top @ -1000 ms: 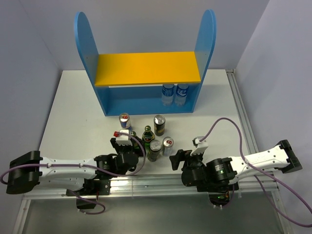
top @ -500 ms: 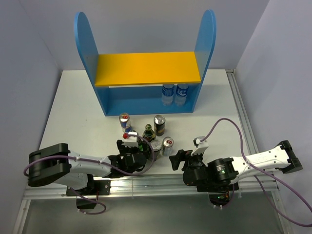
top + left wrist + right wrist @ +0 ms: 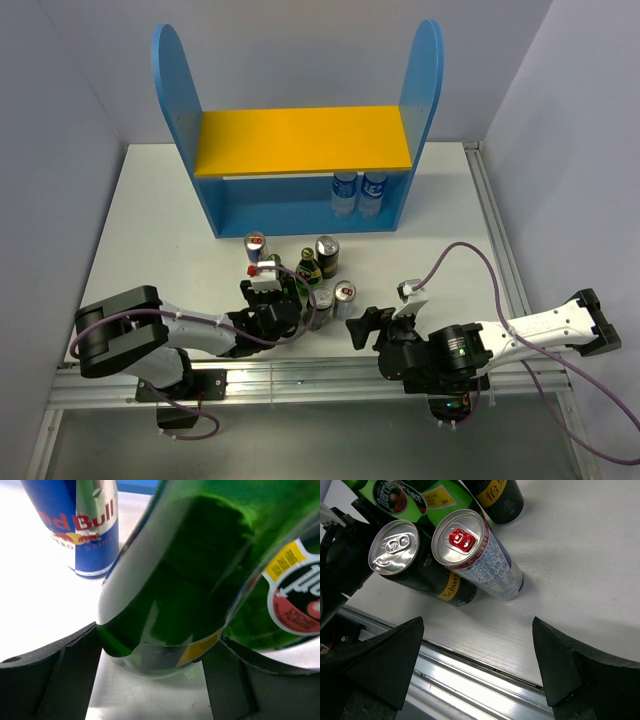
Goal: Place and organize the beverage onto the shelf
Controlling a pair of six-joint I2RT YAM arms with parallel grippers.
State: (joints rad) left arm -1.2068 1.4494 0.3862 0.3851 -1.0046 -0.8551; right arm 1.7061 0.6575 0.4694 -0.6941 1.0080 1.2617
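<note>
Your left gripper (image 3: 159,640) has a finger on either side of the base of one green bottle (image 3: 190,570), tight against the glass, though you can't tell whether it's actually squeezing. Your right gripper (image 3: 477,630) hangs spread wide and empty just short of the silver can (image 3: 480,560). On the white table (image 3: 150,220) in front of the shelf (image 3: 300,140), count two green bottles, the second green bottle (image 3: 305,272) just beside the first, then one blue-silver can (image 3: 256,247), one silver can, a far dark can (image 3: 327,255) and a near dark can (image 3: 319,303). Two blue-labelled containers (image 3: 358,190) stand on the lower level, and from above your left gripper hides most of its bottle, whose top is cut off in the wrist view.
</note>
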